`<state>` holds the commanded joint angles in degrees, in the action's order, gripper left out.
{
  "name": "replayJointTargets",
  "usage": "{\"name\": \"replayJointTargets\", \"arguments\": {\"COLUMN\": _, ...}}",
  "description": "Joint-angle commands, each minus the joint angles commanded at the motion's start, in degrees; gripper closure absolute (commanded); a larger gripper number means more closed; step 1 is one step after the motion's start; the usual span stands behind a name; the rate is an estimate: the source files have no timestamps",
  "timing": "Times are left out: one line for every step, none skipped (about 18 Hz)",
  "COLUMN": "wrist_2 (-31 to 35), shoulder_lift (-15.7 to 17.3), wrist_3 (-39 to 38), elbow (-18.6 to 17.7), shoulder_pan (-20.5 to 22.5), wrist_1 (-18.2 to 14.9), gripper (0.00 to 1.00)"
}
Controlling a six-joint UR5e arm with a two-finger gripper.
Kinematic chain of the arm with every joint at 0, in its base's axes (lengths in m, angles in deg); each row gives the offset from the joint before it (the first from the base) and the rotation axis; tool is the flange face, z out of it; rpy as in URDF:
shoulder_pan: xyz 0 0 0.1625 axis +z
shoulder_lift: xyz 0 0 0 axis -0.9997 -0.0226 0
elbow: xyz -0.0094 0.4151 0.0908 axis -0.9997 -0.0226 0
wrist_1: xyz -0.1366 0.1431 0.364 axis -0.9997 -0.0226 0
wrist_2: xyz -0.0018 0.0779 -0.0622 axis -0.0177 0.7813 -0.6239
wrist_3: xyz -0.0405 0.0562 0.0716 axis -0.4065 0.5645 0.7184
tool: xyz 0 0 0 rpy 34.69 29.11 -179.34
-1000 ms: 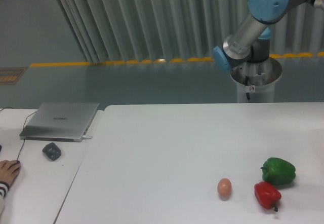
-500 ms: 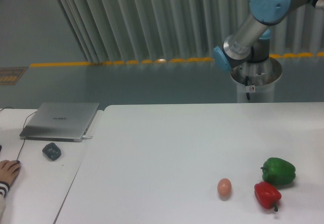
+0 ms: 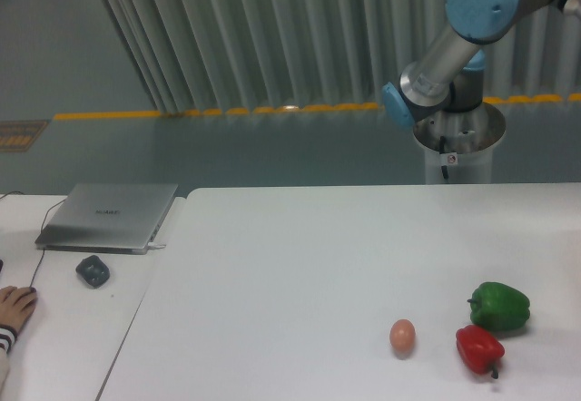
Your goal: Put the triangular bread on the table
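The arm [image 3: 454,43] bends in at the upper right, but its hand lies outside the picture — no telling how it stands. No bread shows. On the white worktop [image 3: 300,274] sit an egg [image 3: 402,336], a red pepper [image 3: 479,349] and a green pepper [image 3: 500,307], close together.

On the table [image 3: 300,256], toward its front right, an egg [image 3: 402,336] lay just left of two peppers, one pepper [image 3: 479,349] in front and the other pepper [image 3: 500,306] close behind it to the right. The robot arm [image 3: 454,47] rose behind the table's far right edge. On the adjoining desk [image 3: 64,328] to the left sat a laptop [image 3: 109,216], with a mouse [image 3: 93,270] in front of it and a person's hand [image 3: 14,308] nearer the front edge.
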<state>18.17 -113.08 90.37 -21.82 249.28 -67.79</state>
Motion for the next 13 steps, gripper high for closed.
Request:
{"name": "replayJointTargets", "arguments": {"wrist_2": -0.1, "shoulder_lift": 0.3, "wrist_3": 0.2, "elbow": 0.0, "shoulder_pan": 0.0, "wrist_1": -0.2, "gripper": 0.69}}
{"name": "replayJointTargets", "arguments": {"wrist_2": 0.2, "shoulder_lift": 0.5, "wrist_3": 0.0, "elbow": 0.0, "shoulder_pan": 0.0, "wrist_1": -0.2, "gripper": 0.75}}
{"name": "replayJointTargets", "arguments": {"wrist_2": 0.2, "shoulder_lift": 0.9, "wrist_3": 0.0, "elbow": 0.0, "shoulder_pan": 0.0, "wrist_1": -0.3, "gripper": 0.75}}
{"name": "replayJointTargets", "arguments": {"wrist_2": 0.3, "shoulder_lift": 1.1, "wrist_3": 0.0, "elbow": 0.0, "shoulder_pan": -0.1, "wrist_1": -0.7, "gripper": 0.75}}
{"name": "replayJointTargets", "arguments": {"wrist_2": 0.3, "shoulder_lift": 1.6, "wrist_3": 0.0, "elbow": 0.1, "shoulder_pan": -0.1, "wrist_1": -1.7, "gripper": 0.76}}
{"name": "replayJointTargets", "arguments": {"wrist_2": 0.1, "shoulder_lift": 1.8, "wrist_3": 0.1, "elbow": 0.3, "shoulder_pan": -0.1, "wrist_1": -2.6, "gripper": 0.78}}
{"name": "replayJointTargets", "arguments": {"wrist_2": -0.1, "shoulder_lift": 2.0, "wrist_3": 0.1, "elbow": 0.5, "shoulder_pan": 0.0, "wrist_1": -3.2, "gripper": 0.79}}
{"name": "replayJointTargets", "arguments": {"wrist_2": -0.1, "shoulder_lift": 2.2, "wrist_3": 0.1, "elbow": 0.6, "shoulder_pan": 0.0, "wrist_1": -3.5, "gripper": 0.79}}
{"name": "replayJointTargets", "arguments": {"wrist_2": -0.1, "shoulder_lift": 2.5, "wrist_3": 0.1, "elbow": 0.6, "shoulder_pan": 0.0, "wrist_1": -3.9, "gripper": 0.79}}
{"name": "replayJointTargets", "arguments": {"wrist_2": -0.2, "shoulder_lift": 2.8, "wrist_3": 0.2, "elbow": 0.7, "shoulder_pan": 0.1, "wrist_1": -4.7, "gripper": 0.79}}
{"name": "replayJointTargets", "arguments": {"wrist_2": -0.2, "shoulder_lift": 3.1, "wrist_3": 0.2, "elbow": 0.7, "shoulder_pan": 0.1, "wrist_1": -5.7, "gripper": 0.79}}
{"name": "replayJointTargets", "arguments": {"wrist_2": -0.2, "shoulder_lift": 3.3, "wrist_3": 0.2, "elbow": 0.7, "shoulder_pan": 0.1, "wrist_1": -6.1, "gripper": 0.8}}
{"name": "replayJointTargets", "arguments": {"wrist_2": -0.2, "shoulder_lift": 3.5, "wrist_3": 0.2, "elbow": 0.8, "shoulder_pan": 0.2, "wrist_1": -6.2, "gripper": 0.82}}
